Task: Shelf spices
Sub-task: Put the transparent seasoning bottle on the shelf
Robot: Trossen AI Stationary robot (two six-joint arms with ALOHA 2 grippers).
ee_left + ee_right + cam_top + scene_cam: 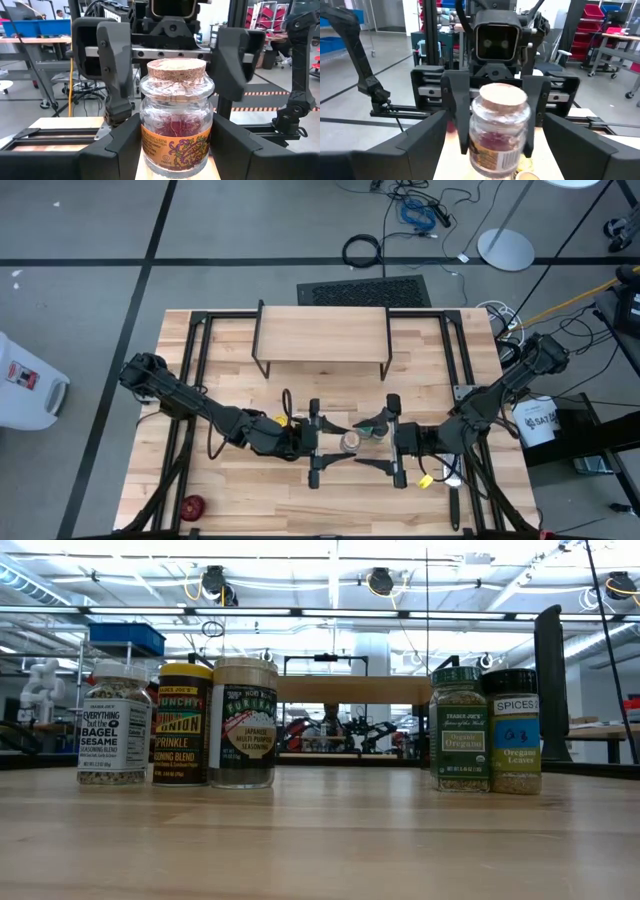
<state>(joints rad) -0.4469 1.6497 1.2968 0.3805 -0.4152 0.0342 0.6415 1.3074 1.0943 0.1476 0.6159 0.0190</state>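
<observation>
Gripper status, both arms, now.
Left gripper: shut on the cork-topped jar.
Right gripper: open, fingers either side of that jar, not gripping it.

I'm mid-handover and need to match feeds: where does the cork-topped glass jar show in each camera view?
High view: the cork-topped jar sits mid-table between left gripper and right gripper.
Low view: not visible; only five other spice jars in a row.
Left wrist view: centre, jar clamped between that arm's fingers.
Right wrist view: centre, jar, right fingers open around it.
Shared landmark: the jar's cork lid.
</observation>
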